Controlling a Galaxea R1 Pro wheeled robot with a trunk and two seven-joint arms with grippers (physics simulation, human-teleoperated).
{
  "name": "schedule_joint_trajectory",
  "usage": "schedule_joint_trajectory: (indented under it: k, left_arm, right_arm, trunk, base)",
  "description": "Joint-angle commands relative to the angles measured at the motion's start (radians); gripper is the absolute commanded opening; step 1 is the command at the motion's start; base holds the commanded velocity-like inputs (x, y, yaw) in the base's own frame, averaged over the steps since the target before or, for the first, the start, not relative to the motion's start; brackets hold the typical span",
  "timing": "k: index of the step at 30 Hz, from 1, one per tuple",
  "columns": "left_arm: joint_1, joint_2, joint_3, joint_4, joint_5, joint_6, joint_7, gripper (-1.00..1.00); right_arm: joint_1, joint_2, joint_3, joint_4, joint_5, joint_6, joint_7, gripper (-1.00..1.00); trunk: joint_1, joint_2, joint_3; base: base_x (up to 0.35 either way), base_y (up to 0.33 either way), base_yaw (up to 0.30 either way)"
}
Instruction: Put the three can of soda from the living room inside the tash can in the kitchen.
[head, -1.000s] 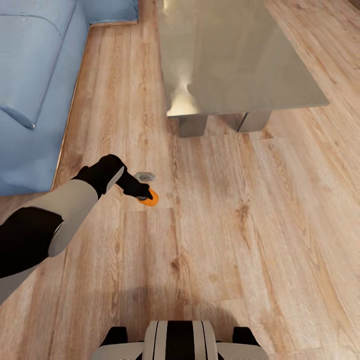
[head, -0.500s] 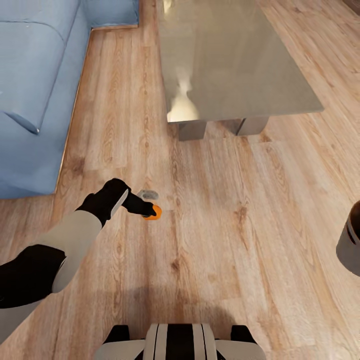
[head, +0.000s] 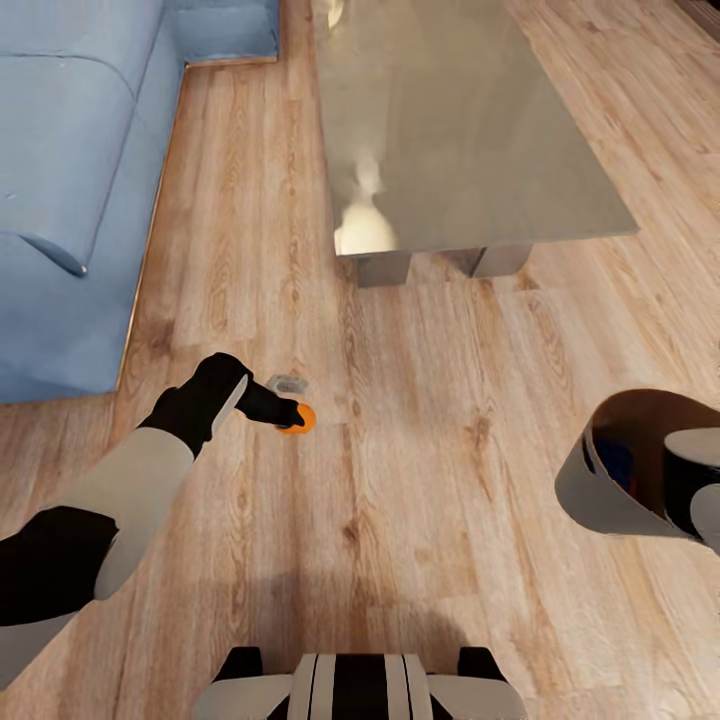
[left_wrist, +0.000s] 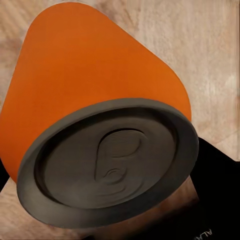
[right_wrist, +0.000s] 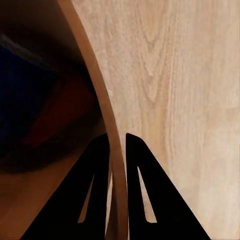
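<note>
Left gripper (head: 285, 414) clamps an orange soda can (head: 298, 419) above the wood floor (head: 420, 520), near the sofa (head: 70, 180) and coffee table (head: 450, 130). Right gripper (right_wrist: 116, 145) pinches the trash can (head: 610, 480) rim.

Two cans (orange (head: 299, 418), blue (head: 614, 462)), one bin (head: 600, 490)

My right gripper (right_wrist: 116, 150) has swung the trash can (head: 600, 490) into the head view at the right, a blue can (head: 615, 462) showing inside. The left gripper (head: 288, 414) and its orange can (head: 300, 419) barely shifted.
</note>
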Motion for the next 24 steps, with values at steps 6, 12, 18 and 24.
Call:
schedule_joint_trajectory:
  k: [6,12,18,24]
  left_arm:
    - [0.085,-0.001,0.025,-0.038,0.006,0.000,0.000,-1.00]
    - [0.136,-0.002,0.041,-0.076,0.006,0.000,0.003,-1.00]
    - [0.230,0.004,0.115,-0.144,0.004,-0.033,0.066,-1.00]
    - [0.281,0.013,0.137,-0.149,-0.001,-0.049,0.091,-1.00]
  right_arm:
    - [0.099,0.053,-0.006,0.095,-0.113,0.056,0.004,-1.00]
    - [0.179,0.116,-0.006,0.130,-0.211,0.071,-0.046,-1.00]
    - [0.246,0.212,0.007,0.166,-0.299,0.073,-0.234,-1.00]
    - [0.248,0.224,0.006,0.189,-0.301,0.073,-0.277,-1.00]
  trunk:
    - [-0.023,0.042,0.019]
    - [-0.046,0.084,0.038]
    - [-0.069,0.126,0.057]
    - [-0.092,0.168,0.075]
  base:
    - [0.000,0.000,0.000]
    - [0.000,0.000,0.000]
    - [0.000,0.000,0.000]
    - [0.000,0.000,0.000]
